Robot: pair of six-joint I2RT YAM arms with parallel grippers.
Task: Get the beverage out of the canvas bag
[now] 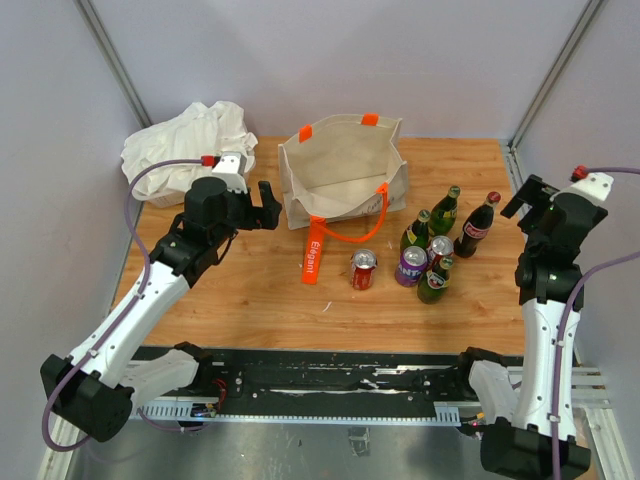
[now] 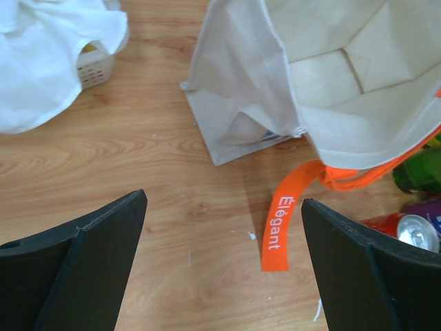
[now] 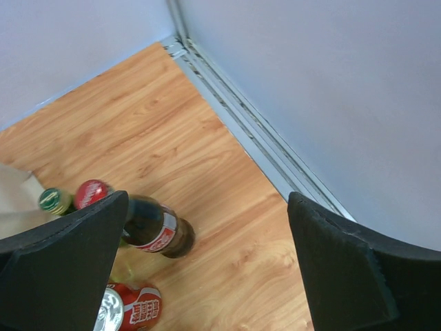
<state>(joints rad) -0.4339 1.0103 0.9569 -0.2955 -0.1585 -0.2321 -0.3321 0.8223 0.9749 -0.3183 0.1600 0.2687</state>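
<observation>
- My left pincer [image 2: 224,265] hangs released, fingers wide apart, just left of the canvas bag [image 1: 345,135].
- Its mouth gapes. No drink shows inside, though the near wall hides some of the floor.
- A red can [image 1: 363,270], a cola bottle [image 1: 478,225] and other drinks stand outside, to its right.
- My right pincer [image 1: 527,200], also released, hovers beyond that cluster.
- I'd check the bag from above first, then enter clear of the orange strap [image 2: 278,224].
</observation>
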